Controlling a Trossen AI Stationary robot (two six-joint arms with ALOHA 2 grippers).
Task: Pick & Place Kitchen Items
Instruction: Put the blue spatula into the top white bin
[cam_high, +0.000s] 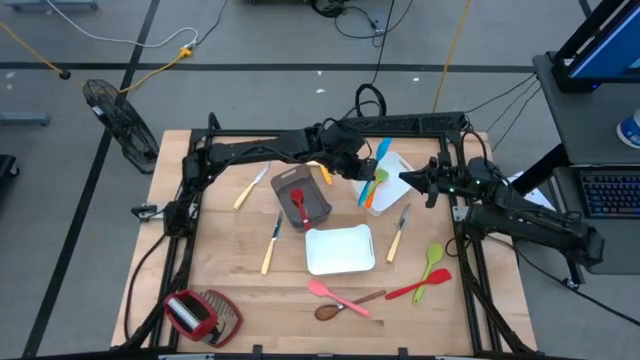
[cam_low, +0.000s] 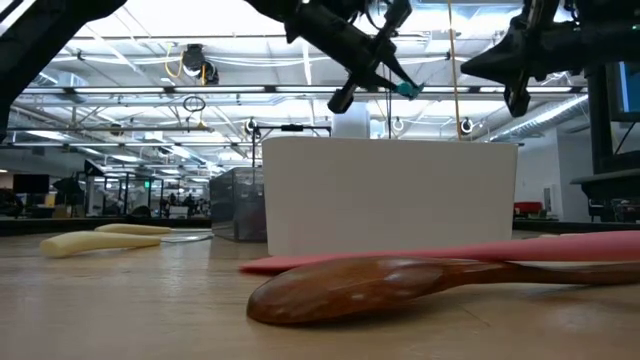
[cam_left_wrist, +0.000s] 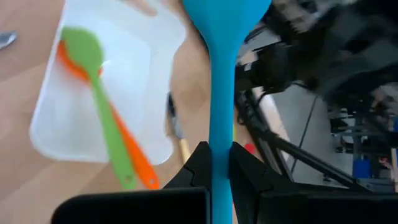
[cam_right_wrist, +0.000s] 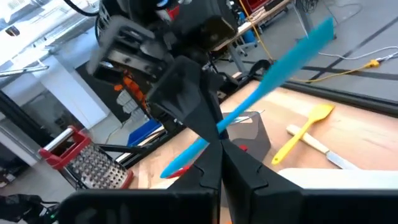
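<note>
Two spoons (cam_high: 374, 186) in the tray (cam_high: 392, 190) behind the knife (cam_high: 398, 232)

Premises: an industrial robotics lab or workshop hall, not a kitchen. The wooden table (cam_high: 250, 300) sits inside a black metal frame (cam_high: 190, 200) on a grey concrete floor (cam_high: 260, 40) marked with dark lines, with loose cables (cam_high: 150, 60) trailing across it. A floor fan (cam_high: 115, 115) stands beside the table. Exposed ceiling trusses (cam_low: 120, 95), strip lighting and distant workbenches show beyond. A keyboard (cam_high: 608, 192) lies on an adjoining desk.
</note>
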